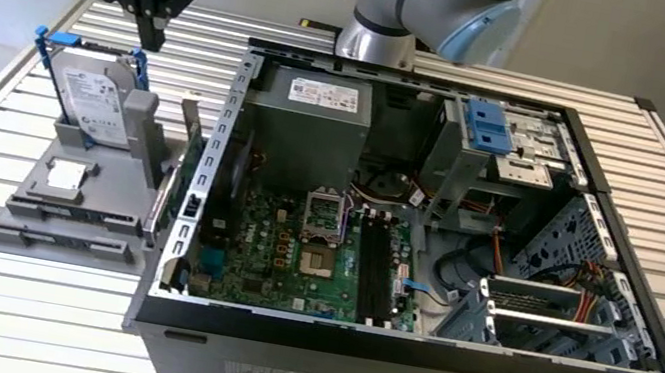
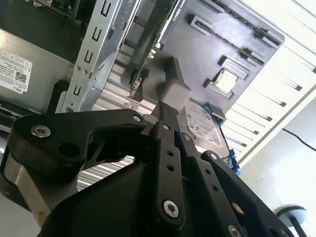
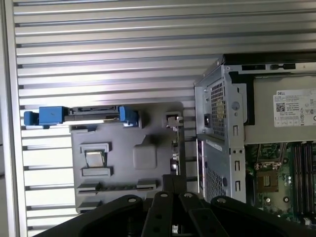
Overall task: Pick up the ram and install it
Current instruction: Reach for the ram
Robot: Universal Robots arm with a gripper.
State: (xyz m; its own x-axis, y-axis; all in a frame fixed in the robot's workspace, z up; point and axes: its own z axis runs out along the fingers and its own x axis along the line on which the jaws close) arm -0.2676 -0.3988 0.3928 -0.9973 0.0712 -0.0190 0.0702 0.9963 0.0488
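Note:
The ram looks like the thin stick standing on edge in the grey holder, in the low clips at its near end. It is seen edge-on in both wrist views. My gripper hangs well above the holder's far end, fingers pointing down, shut and holding nothing. In both wrist views its fingertips sit over the holder, close to an expansion card's line but well clear of it. The open computer case shows the green motherboard with its long black slots.
A silver hard drive in a blue frame stands upright in the holder, at its far end, behind the ram. A small square chip lies in the holder. The case's metal side wall rises right beside the expansion card. Slatted table surrounds everything.

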